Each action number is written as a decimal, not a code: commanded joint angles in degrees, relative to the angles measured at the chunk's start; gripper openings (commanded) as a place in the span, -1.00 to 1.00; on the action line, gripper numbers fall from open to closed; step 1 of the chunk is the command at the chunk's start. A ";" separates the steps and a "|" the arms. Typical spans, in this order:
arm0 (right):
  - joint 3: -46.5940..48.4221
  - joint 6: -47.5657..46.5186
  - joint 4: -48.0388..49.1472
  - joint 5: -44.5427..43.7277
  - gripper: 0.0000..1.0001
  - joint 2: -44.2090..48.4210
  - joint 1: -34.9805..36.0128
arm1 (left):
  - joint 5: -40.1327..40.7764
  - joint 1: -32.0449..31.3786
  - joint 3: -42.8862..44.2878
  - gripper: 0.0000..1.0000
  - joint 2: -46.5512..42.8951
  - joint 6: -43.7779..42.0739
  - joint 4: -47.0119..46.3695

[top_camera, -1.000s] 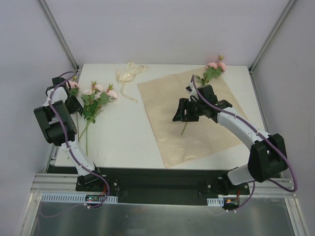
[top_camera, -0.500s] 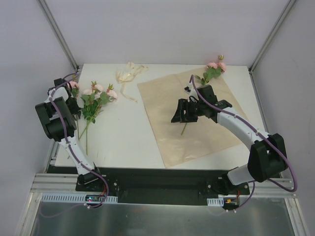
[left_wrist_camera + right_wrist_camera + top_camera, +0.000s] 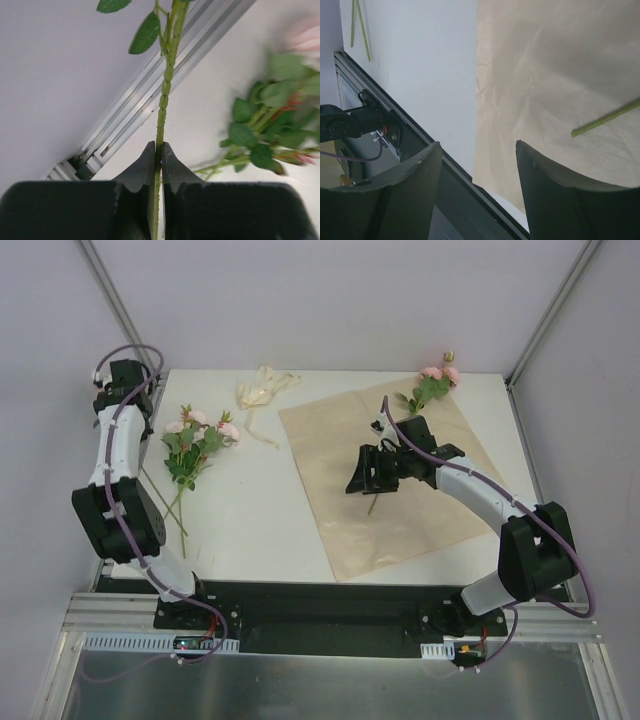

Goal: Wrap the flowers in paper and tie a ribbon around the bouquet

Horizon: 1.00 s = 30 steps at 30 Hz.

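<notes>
While the white matte table top [image 3: 260, 500] sat boxed in by plain grey walls [image 3: 330, 300], with slanted aluminium frame posts [image 3: 120, 310] at the far corners, we saw the left gripper [image 3: 159, 148] raised over the far-left corner. It was pinched tight on one thin green flower stem [image 3: 165, 90], which ran up past the silver edge rail [image 3: 127, 117]. We couldn't see its bloom in the wrist view.

A loose bunch of pale pink flowers [image 3: 197, 432] with green leaves lay on the table just right of that arm, stems toward the near edge. The crinkled cream fabric ribbon [image 3: 262, 390] lay bunched at the far edge, between the flowers and the paper, on neither.

The large tan-peach paper sheet [image 3: 400, 525] lay flat on the right half, turned at an angle, near corner at the table's near edge. Another pink single flower [image 3: 432, 388] lay on it, bloom at the far side.

The right gripper [image 3: 477, 145] hovered over mid-paper with its jaws wide and nothing between them. From above it hid the middle of that flower's stem. Only the cut end [image 3: 605, 119] showed.
</notes>
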<state>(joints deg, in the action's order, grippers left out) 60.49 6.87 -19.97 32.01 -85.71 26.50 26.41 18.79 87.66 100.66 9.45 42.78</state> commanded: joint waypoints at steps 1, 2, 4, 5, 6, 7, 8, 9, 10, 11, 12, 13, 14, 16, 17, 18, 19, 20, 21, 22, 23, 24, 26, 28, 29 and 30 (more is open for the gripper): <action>2.61 0.07 -0.51 1.13 0.27 -0.42 0.22 | 12.55 -8.93 5.33 -1.00 -14.32 3.11 1.42; 2.70 -0.37 -0.77 1.30 0.27 -0.33 0.22 | 8.61 -10.33 5.16 -1.00 -16.09 4.94 1.34; 2.97 -1.33 -0.51 3.57 0.30 0.37 1.00 | -16.48 -11.58 1.76 -1.00 -21.61 8.98 -0.58; 2.97 -1.86 -0.34 4.37 0.32 0.89 1.36 | -26.05 -11.58 -1.23 -1.00 -23.56 12.92 -3.64; 2.62 -2.47 0.88 5.07 0.47 1.59 2.40 | -38.68 -11.84 -4.91 -1.00 -25.24 14.87 -8.89; 1.75 -2.65 1.76 4.91 0.53 3.95 2.94 | -54.73 -13.84 -11.91 -1.00 -27.69 16.98 -18.69; 0.95 -2.83 2.90 4.82 0.59 5.19 3.55 | -60.28 -15.69 -14.94 -1.00 -28.50 21.27 -24.01; 0.16 -2.48 5.70 5.60 0.67 6.68 4.60 | -62.86 -18.23 -17.67 -1.00 -29.20 22.70 -27.98; -1.32 -1.78 7.29 8.57 0.70 8.44 4.96 | -64.11 -23.83 -22.31 -1.00 -30.43 23.67 -35.07; -1.69 -0.99 8.88 10.34 0.70 8.98 5.49 | -64.38 -26.75 -24.36 -1.00 -30.87 26.12 -38.44; -1.86 -0.03 11.33 11.83 0.70 9.33 6.80 | -64.73 -29.05 -26.38 -1.00 -31.05 27.88 -41.61; -2.21 2.50 13.09 13.33 0.70 9.68 7.77 | -64.91 -31.16 -30.14 -1.00 -31.49 29.47 -45.73; -3.17 3.92 14.76 12.65 0.70 10.99 8.82 | -63.26 -35.96 -32.00 -1.00 -31.58 33.31 -51.43; -4.76 9.52 19.69 7.49 0.71 12.14 11.90 | -59.66 -40.03 -38.83 -1.00 -33.15 37.11 -57.52; -7.03 12.43 23.36 6.24 0.71 12.84 12.52 | -55.20 -43.19 -41.40 -1.00 -33.95 40.17 -63.73; -8.10 14.81 27.48 4.74 0.70 13.02 13.30 | -53.07 -44.87 -43.69 -1.00 -35.95 40.99 -66.23; -9.06 17.10 28.92 1.16 0.70 12.94 13.66 | -50.96 -46.11 -46.58 -1.00 -36.50 41.43 -67.47; -11.16 21.04 30.41 0.08 0.69 13.11 14.01 | -47.89 -48.12 -47.48 -1.00 -37.11 42.22 -68.35; -12.23 22.55 34.34 -0.97 0.67 13.38 15.50 | -47.42 -48.75 -48.10 -1.00 -37.55 42.57 -68.97; -13.28 24.05 35.60 -3.86 0.67 13.64 16.12 | -47.33 -49.28 -48.80 -1.00 -37.73 42.84 -69.50; -13.81 25.80 36.31 -4.84 0.66 13.73 16.82 | -46.81 -49.98 -49.16 -1.00 -37.91 43.54 -69.50; -13.21 26.34 37.10 -5.11 0.62 12.95 18.39 | -45.76 -50.86 -49.68 -1.00 -38.08 43.81 -70.81; -11.19 26.52 35.71 -6.08 0.54 11.01 19.98 | -45.49 -51.48 -51.00 -1.00 -38.17 44.68 -71.61; -7.85 26.52 31.49 -8.79 0.40 8.29 21.83 | -45.75 -51.66 -52.32 -1.00 -38.08 46.35 -74.15; -7.41 26.79 31.48 -8.55 0.29 7.58 22.27 | -45.92 -51.74 -52.67 -1.00 -38.08 46.62 -75.03; -7.49 27.14 32.96 -8.37 0.12 7.32 22.36 | -45.93 -51.75 -52.85 -1.00 -38.69 46.80 -74.87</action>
<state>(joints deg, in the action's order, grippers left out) 48.97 30.50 9.23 27.29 -76.47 47.24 -21.45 -32.34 36.51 63.77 52.97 -23.79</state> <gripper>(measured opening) 0.667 0.020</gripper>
